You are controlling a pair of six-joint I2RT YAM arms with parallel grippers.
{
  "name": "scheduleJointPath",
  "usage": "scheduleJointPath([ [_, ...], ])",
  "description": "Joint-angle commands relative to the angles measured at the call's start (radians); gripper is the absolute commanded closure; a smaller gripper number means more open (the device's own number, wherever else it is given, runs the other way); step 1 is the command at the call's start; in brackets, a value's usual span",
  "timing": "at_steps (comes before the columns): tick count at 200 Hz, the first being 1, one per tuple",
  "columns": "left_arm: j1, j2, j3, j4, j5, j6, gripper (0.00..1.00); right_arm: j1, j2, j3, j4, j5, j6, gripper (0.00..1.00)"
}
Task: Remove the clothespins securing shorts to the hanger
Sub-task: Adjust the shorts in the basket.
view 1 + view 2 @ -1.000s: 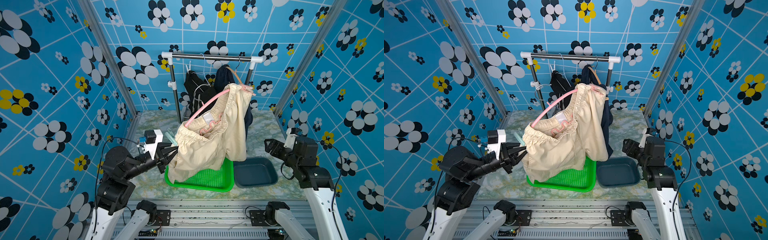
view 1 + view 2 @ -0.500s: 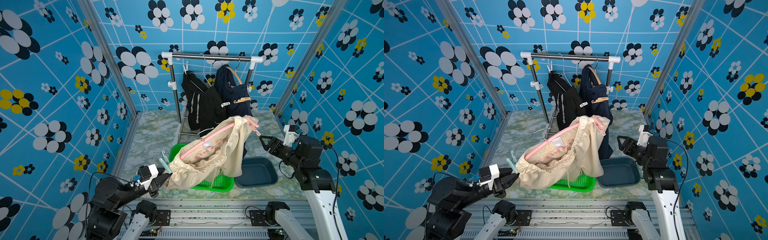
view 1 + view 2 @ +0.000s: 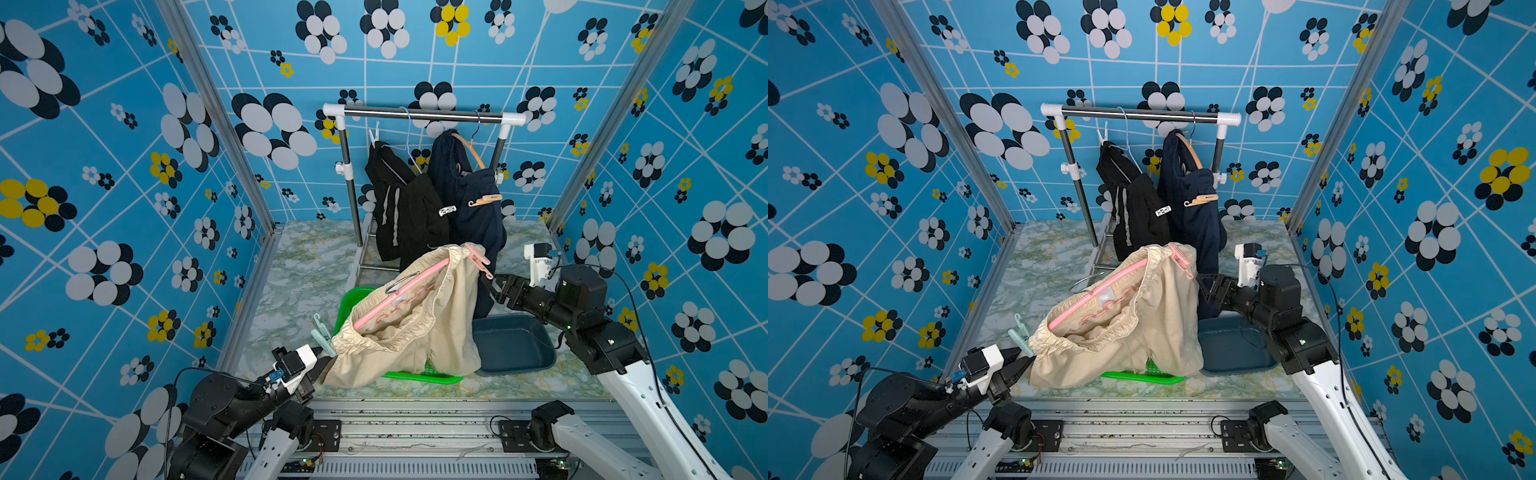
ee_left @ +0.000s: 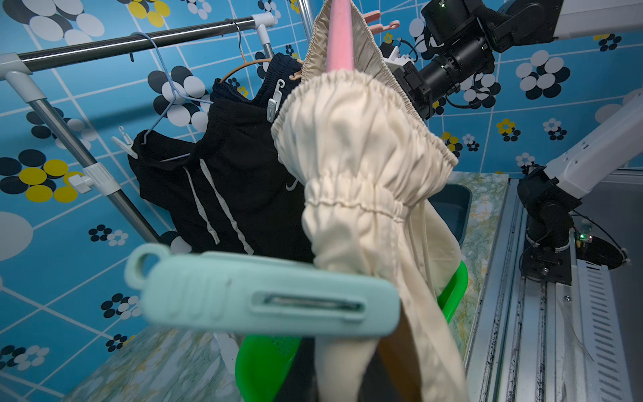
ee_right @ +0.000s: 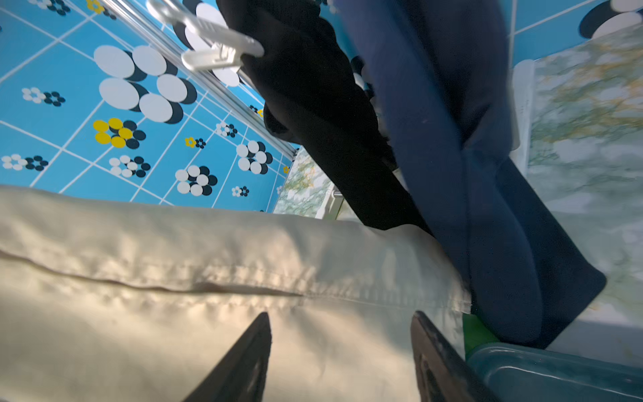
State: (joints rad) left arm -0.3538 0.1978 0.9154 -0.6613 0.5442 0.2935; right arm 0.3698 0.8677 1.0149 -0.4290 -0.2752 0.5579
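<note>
The beige shorts (image 3: 415, 332) hang on a pink hanger (image 3: 399, 295), slanting low over the table's front. My left gripper (image 3: 322, 365) is shut on their near waist corner, seen as bunched cloth (image 4: 348, 362) in the left wrist view. A mint-green clothespin (image 4: 264, 296) is clipped right beside that grip (image 3: 1021, 332). A pink clip (image 3: 478, 257) sits at the hanger's far, higher end. My right gripper (image 3: 492, 286) stands open just beside that end, its fingers (image 5: 257, 348) apart over beige cloth (image 5: 208, 278). Black shorts (image 3: 407, 212) and navy shorts (image 3: 473, 199) hang behind with white (image 3: 446, 210) and tan (image 3: 484, 200) clothespins.
The clothes rack (image 3: 419, 113) stands at the back with another white clothespin (image 3: 374, 135) near its left post. A green tray (image 3: 415, 376) lies under the beige shorts and a dark blue bin (image 3: 515, 345) sits to its right, below my right arm.
My left arm has drawn the beige shorts and pink hanger down and forward, away from the rack. My right gripper has reached in toward the hanger's far end, jaws narrowing.
</note>
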Motion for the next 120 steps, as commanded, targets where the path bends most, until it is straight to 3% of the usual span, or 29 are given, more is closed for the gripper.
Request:
scheduleJointPath([
  [1, -0.025, -0.024, 0.075, 0.043, -0.047, 0.04, 1.0, 0.063, 0.041, -0.014, 0.078, 0.081, -0.017, 0.37],
  [120, -0.126, -0.004, 0.326, -0.365, -0.214, 0.159, 1.0, 0.323, 0.227, -0.013, 0.159, 0.2, -0.033, 0.43],
])
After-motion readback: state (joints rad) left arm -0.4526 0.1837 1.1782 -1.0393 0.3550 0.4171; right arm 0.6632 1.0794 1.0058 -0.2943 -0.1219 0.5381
